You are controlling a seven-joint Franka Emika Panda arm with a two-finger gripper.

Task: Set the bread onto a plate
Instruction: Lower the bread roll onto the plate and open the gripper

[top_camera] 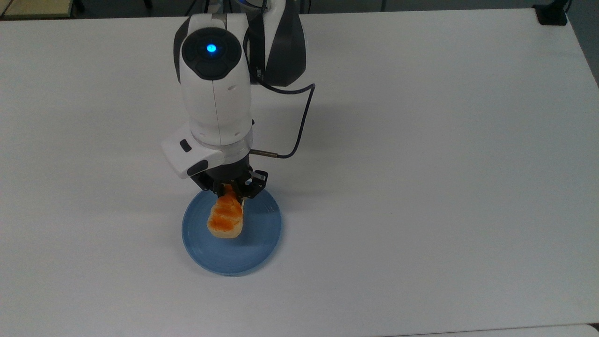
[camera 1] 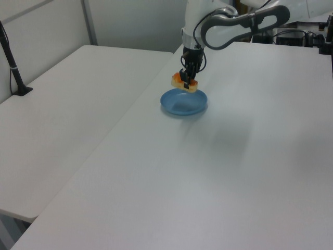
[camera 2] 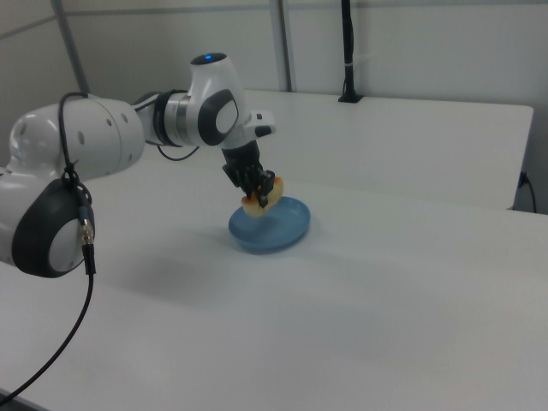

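Note:
The bread (top_camera: 225,218), a small roll with an orange-brown top and pale sides, hangs in the air over the blue plate (top_camera: 255,252). My gripper (top_camera: 230,193) is shut on the bread's far end in the top view. The left view has the bread (camera 1: 184,83) held a little above the plate (camera 1: 183,104), with the gripper (camera 1: 186,79) coming down from above. From the right view the bread (camera 2: 260,199) also sits above the plate (camera 2: 272,233), gripped by the gripper (camera 2: 259,190).
The plate lies on a wide white table (top_camera: 421,187). A black cable (top_camera: 299,121) loops off the arm's wrist. A second white table (camera 1: 67,114) adjoins at the left view's left, with a black post (camera 1: 14,73) on it.

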